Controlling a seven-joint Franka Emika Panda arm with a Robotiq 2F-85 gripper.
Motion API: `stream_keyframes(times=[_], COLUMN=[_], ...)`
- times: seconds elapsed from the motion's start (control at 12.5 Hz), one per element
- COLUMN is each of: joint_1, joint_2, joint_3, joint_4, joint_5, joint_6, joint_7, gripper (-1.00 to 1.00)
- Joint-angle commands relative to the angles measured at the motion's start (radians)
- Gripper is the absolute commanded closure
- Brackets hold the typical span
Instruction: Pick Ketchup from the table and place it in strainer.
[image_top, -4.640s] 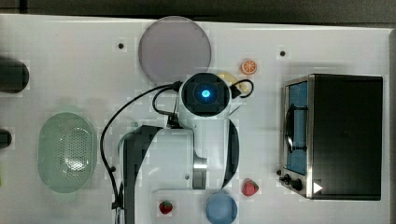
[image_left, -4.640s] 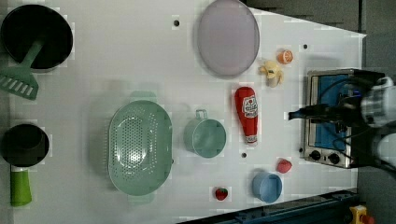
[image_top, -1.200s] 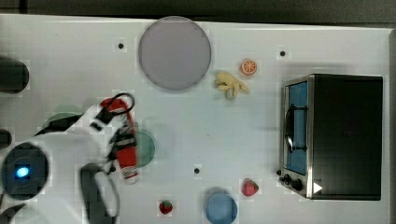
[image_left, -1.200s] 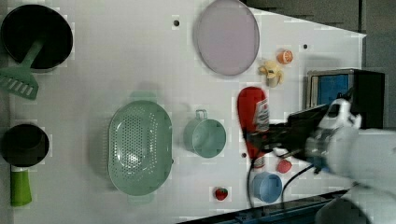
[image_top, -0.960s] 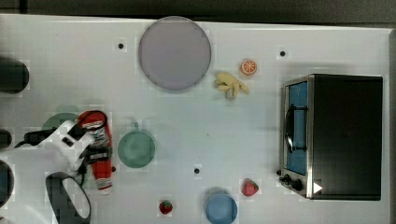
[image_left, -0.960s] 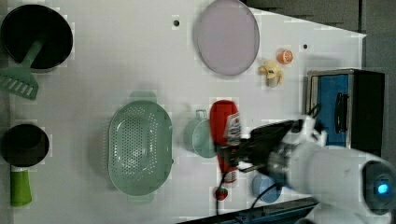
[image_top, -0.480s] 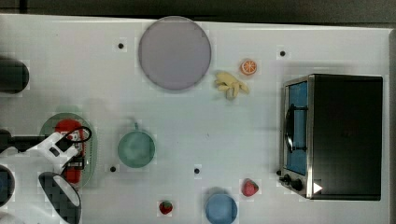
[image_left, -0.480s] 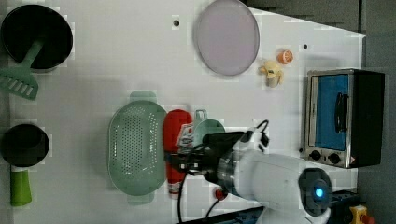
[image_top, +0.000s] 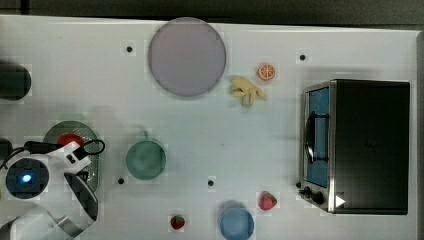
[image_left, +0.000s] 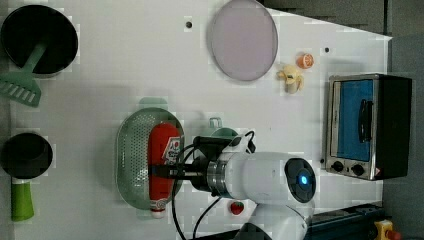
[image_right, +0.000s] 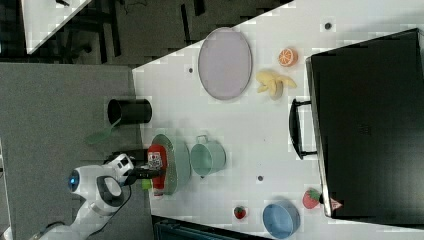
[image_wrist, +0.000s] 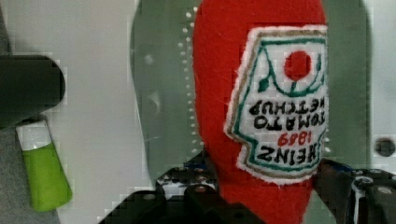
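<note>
Over the last second the ketchup (image_left: 163, 167) has been carried from beside the cup (image_left: 222, 134) to a position over the strainer (image_left: 131, 165), held by the gripper (image_left: 162, 171). The transport step is therefore judged nearly complete; lowering and release remain, and no release is yet seen. The fingers are clamped on the lower body of the ketchup, 1 finger (image_wrist: 336, 179) on each side, as seen in the wrist view, where the embroidered label and the perforated strainer (image_wrist: 159, 102) behind the ketchup (image_wrist: 261, 93) are legible. In the left view the ketchup is shown lengthwise over the strainer, its white cap reaching past the rim at the left view's bottom. In the top view the ketchup (image_top: 70, 139) is reduced to a red patch above the strainer (image_top: 55, 131), with the rest covered by the arm. The right view gives the side relation: the ketchup (image_right: 156, 170) lies over the strainer (image_right: 172, 165); contact with it cannot be confirmed.
</note>
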Motion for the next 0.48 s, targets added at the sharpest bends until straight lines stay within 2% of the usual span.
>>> stream_keyframes(times=[0.08,0.16,0.24,0.48], joint_1=[-0.003,-0.003,-0.004,-0.026], joint_2=[0.033,0.042,0.035,-0.06], joint_3=[-0.024,-0.022,-0.022,-0.022], joint_4=[0.012,0.014,0.015,0.04], joint_5=[-0.063,-0.08,-0.082,-0.079], joint_6=[0.06,0.077,0.08,0.013], joint_7=[0.044,0.044,0.044,0.097], gripper=[-0.68,-0.9,-1.0,-1.0])
